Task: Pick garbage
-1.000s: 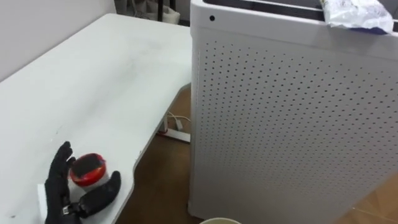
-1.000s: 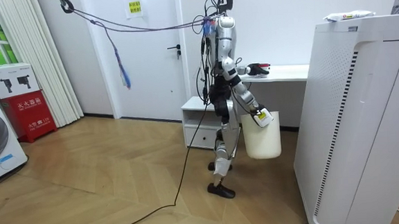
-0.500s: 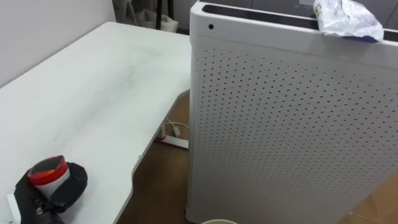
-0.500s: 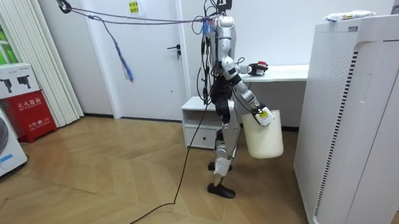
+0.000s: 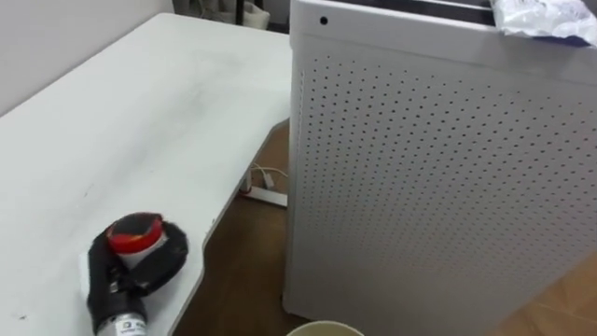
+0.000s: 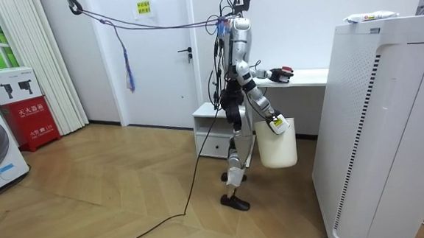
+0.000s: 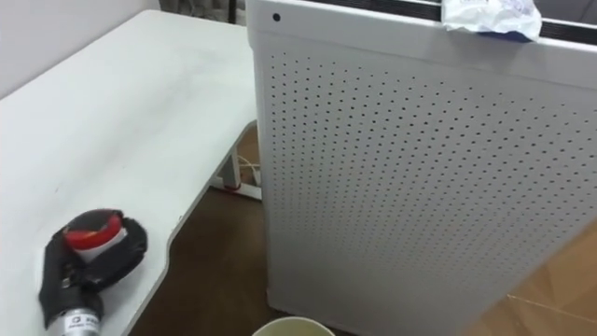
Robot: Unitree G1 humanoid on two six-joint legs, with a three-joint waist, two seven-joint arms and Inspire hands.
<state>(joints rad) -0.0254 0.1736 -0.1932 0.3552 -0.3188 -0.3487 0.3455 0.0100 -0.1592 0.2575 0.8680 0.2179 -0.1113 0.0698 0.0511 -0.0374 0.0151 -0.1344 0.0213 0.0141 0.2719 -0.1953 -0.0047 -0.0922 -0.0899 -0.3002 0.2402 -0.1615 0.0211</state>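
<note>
Left hand: black fingers curled round a small white container with a red cap, cap upward and tilted slightly. Hand and container lie over the near corner of the white desk, close to its curved front edge; whether the container touches the desktop cannot be told. In the room view the same hand is stretched out at desktop height, with the red cap at its tip.

Right hand: hanging low at the robot's side, at the upper rim of a white bucket that is clear of the floor. How the hand is closed on it cannot be told. An arc of the bucket's rim shows at the bottom edge of the eye views.

Just beside the desk, to the robot's right, stands a tall white perforated cabinet. On its top, at the far right corner, lies a crumpled white and blue wrapper, well apart from both hands. The white foot of the desk's leg rests on the wooden floor between desk and cabinet.

Room view: the robot stands upright at the end of the desk, facing the room view's right, with a low white drawer unit behind it.
</note>
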